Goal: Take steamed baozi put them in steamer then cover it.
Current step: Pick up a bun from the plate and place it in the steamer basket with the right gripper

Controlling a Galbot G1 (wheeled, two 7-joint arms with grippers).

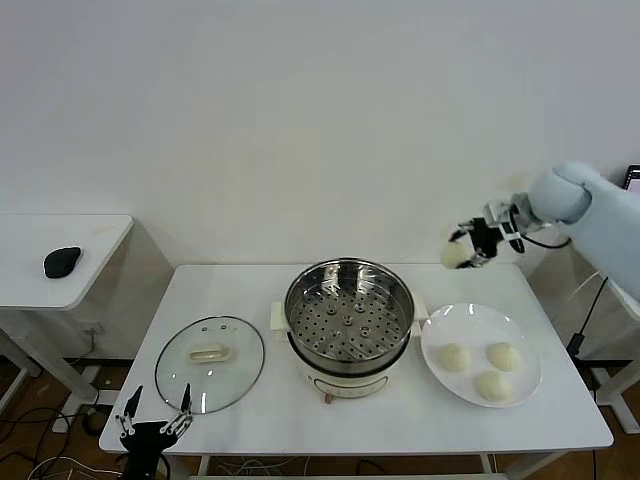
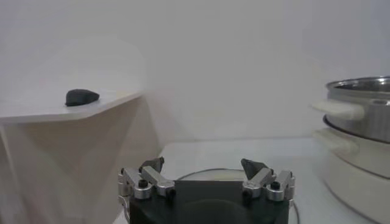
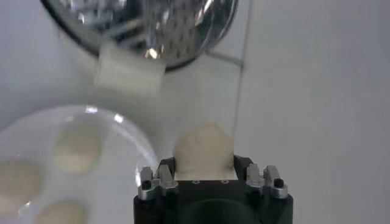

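- Holding one baozi (image 1: 456, 256) clamped in my right gripper (image 1: 470, 246), I had it lifted high above the table, over the far right corner behind the plate (image 1: 520, 345).
- From that gripper, the steamer (image 1: 348, 312) lay toward the robot's left and well below; its perforated tray was bare, no bun in it yet. That sideways-and-down line was what I judged the next move turned on.
- The bun was round, so no long axis to worry about; in the right wrist view it sat snug between the fingers (image 3: 159, 173), with the steamer's rim and side handle ahead of it.
- Three more baozi (image 1: 486, 367) waited on the white plate, just beside the steamer on its right, close under my right arm — the nearer arm for all of them.
- My left gripper (image 1: 154, 421) hung idle with jaws spread wide, low at the near left edge of the table (image 1: 250, 420), just short of the cover (image 1: 210, 363).
- That glass cover lay flat, handle up, left of the steamer and apart from it.
- White tabletop, plain white wall behind; a side table (image 1: 30, 235) on the left carried a dark mouse (image 1: 62, 261).
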